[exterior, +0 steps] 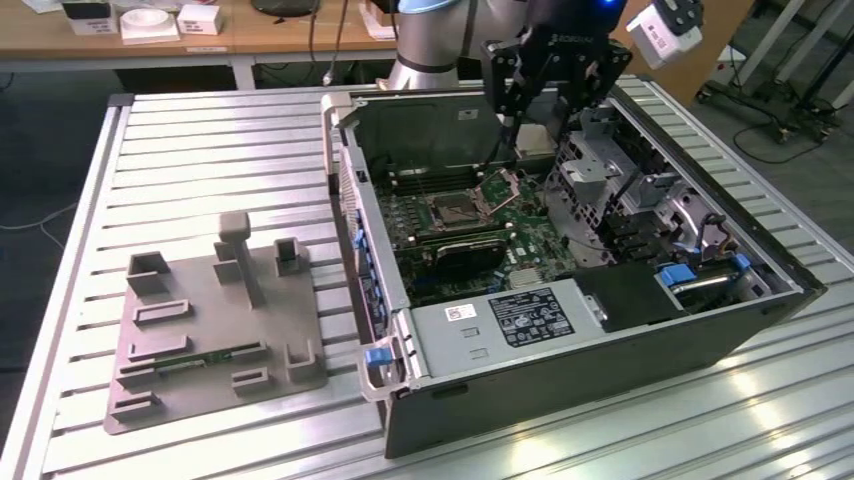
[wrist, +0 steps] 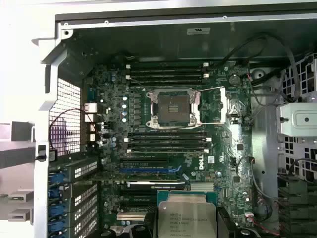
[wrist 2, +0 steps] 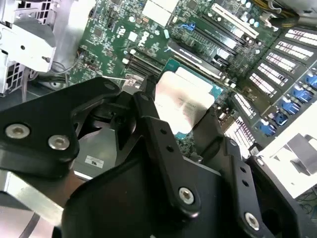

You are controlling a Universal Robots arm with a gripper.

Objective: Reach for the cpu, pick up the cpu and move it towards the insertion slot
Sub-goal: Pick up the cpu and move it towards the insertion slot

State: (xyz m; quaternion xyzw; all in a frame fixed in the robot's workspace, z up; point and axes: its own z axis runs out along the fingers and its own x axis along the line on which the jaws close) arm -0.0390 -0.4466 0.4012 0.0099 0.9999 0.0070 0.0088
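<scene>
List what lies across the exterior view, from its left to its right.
Grey fixture tray → open computer case's wall → insertion slot → end effector holding the cpu → silver drive cage.

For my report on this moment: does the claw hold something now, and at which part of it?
Yes. The claw holds the cpu, gripped at its two opposite edges, above the motherboard.

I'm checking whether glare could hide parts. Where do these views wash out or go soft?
Exterior view: glare streaks on the table near the case. Second wrist view: the cpu face is washed pale, but the gripper links are sharp. First wrist view: the case's outer side blows out white; the slot is evenly lit.
</scene>
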